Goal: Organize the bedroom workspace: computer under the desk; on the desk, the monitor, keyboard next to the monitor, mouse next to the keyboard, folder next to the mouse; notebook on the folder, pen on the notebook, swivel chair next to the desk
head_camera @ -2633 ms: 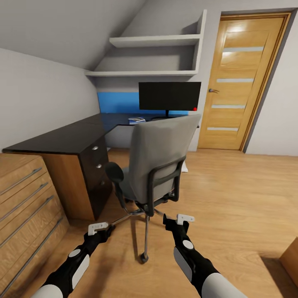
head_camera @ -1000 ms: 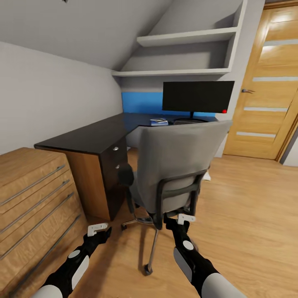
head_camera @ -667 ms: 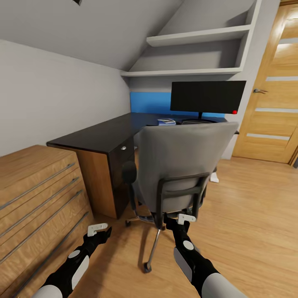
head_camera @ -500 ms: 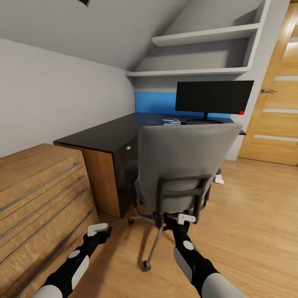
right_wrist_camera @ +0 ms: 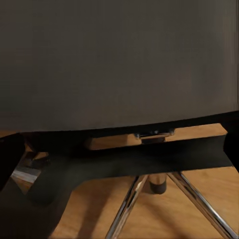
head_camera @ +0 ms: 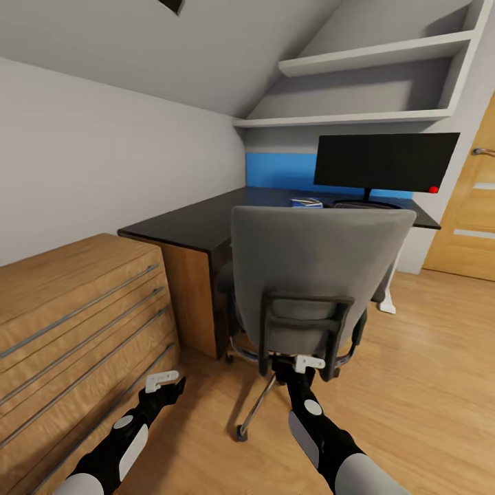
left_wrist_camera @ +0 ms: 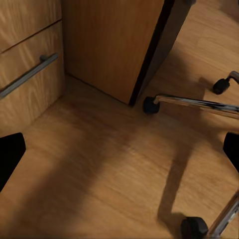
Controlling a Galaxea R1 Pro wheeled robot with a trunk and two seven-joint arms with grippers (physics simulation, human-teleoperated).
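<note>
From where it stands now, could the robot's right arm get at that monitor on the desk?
Probably not: the swivel chair stands with its backrest directly between the right hand and the monitor at the desk's far end.

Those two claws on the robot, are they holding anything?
No. The left gripper hangs over bare floor, and the right gripper sits just behind the chair, both open.

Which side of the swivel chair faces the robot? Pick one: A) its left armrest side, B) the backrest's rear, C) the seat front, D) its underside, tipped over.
B: in the head view the swivel chair stands upright showing its grey back panel, with the desk and monitor beyond it.
</note>
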